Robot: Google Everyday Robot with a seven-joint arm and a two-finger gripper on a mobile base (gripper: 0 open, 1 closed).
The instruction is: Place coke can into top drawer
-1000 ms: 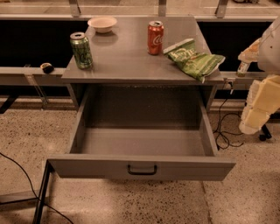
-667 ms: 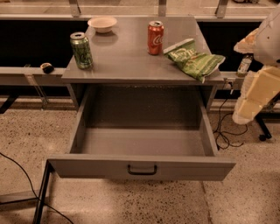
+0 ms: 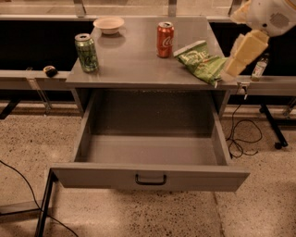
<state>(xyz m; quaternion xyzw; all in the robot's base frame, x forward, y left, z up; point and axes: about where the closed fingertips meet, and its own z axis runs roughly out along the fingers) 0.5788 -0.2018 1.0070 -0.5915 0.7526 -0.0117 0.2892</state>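
The coke can [image 3: 165, 39], red with white script and a silver top, stands upright at the back middle of the grey cabinet top [image 3: 134, 60]. The top drawer [image 3: 150, 177] is pulled wide open below it, and its inside looks empty; a small dark handle [image 3: 150, 179] sits at the centre of its front panel. My gripper [image 3: 240, 58], cream-coloured under a white arm [image 3: 270, 14], hangs at the upper right, over the cabinet's right edge. It is to the right of the can and apart from it, and holds nothing that I can see.
A green soda can [image 3: 87, 52] stands at the left of the top, a small bowl [image 3: 108, 24] at the back, and a green chip bag [image 3: 201, 61] lies between the coke can and my gripper. A small bottle [image 3: 259, 68] and floor cables [image 3: 240, 139] are at the right.
My arm and gripper have moved up and to the left, from beside the cabinet's right side to over its right edge near the chip bag. The cans and the drawer have not moved.
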